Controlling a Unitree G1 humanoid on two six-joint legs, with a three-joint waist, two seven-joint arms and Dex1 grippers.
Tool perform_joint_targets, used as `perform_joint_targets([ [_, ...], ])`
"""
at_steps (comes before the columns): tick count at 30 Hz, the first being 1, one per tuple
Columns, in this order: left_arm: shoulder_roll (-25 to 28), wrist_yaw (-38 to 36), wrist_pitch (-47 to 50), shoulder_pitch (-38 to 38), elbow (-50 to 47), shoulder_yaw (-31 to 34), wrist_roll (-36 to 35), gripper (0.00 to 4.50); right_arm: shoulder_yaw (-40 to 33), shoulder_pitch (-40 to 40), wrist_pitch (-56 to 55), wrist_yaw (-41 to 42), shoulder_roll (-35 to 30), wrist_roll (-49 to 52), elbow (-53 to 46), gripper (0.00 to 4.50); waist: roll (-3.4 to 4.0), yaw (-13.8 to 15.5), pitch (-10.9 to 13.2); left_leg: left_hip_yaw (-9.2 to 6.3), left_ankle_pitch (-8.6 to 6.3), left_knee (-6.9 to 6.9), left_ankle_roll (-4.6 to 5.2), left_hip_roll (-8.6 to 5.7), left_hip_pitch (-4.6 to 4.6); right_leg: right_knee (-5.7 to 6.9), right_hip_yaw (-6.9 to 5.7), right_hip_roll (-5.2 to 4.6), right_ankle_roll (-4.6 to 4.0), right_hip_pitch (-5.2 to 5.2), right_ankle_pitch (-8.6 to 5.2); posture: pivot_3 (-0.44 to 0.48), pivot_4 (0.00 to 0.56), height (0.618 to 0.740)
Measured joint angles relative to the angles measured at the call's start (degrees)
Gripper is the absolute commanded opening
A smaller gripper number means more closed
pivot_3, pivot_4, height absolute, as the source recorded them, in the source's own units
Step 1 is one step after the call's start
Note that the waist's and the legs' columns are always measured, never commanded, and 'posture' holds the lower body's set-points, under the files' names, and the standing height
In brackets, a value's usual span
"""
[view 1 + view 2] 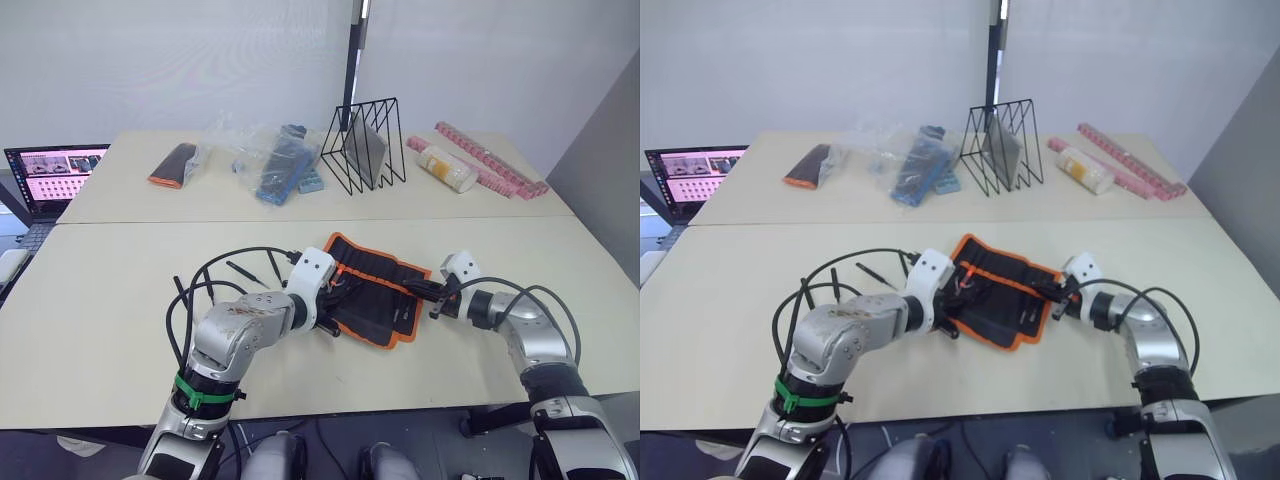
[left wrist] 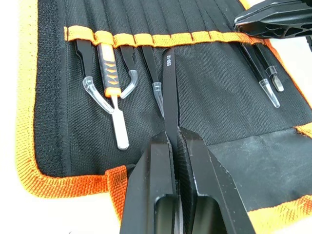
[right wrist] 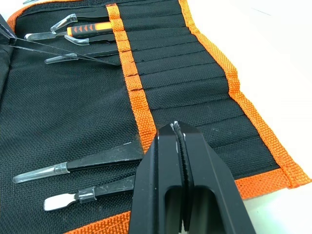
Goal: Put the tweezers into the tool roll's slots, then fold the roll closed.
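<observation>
Left gripper [image 2: 174,141] clamps a tweezer [image 2: 170,92], sliding it toward a slot in the open tool roll [image 1: 372,290] on the table; right gripper [image 3: 178,134], closed empty, pins the roll's edge; next, push straight in

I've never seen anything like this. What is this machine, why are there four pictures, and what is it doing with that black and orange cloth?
It is a humanoid robot with two arms. Two pictures come from cameras in its head, looking down over a table. The other two come from cameras on each wrist, looking along that hand's two black fingers.

The cloth is a tool roll, lying open, with several tools already in its slots. The left hand is shut on one pair of tweezers, pointing it toward a slot. The right hand, fingers closed, rests at the roll's slot band. Four more tools lie loose on the table.
</observation>
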Motion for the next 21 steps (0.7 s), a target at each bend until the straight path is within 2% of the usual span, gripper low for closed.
perform_joint_targets([
  [21,-1.3,1.0,-1.9,-0.7,0.8,-1.9,4.5,0.00,0.7,-0.4,-0.8,0.3,0.0,0.0,1.1,0.03,0.00,-0.1,0.0,0.00,0.00,0.00,0.00,0.01,0.01,0.00,0.02,-0.01,0.00,0.01,0.00,0.000,0.150,0.704],
])
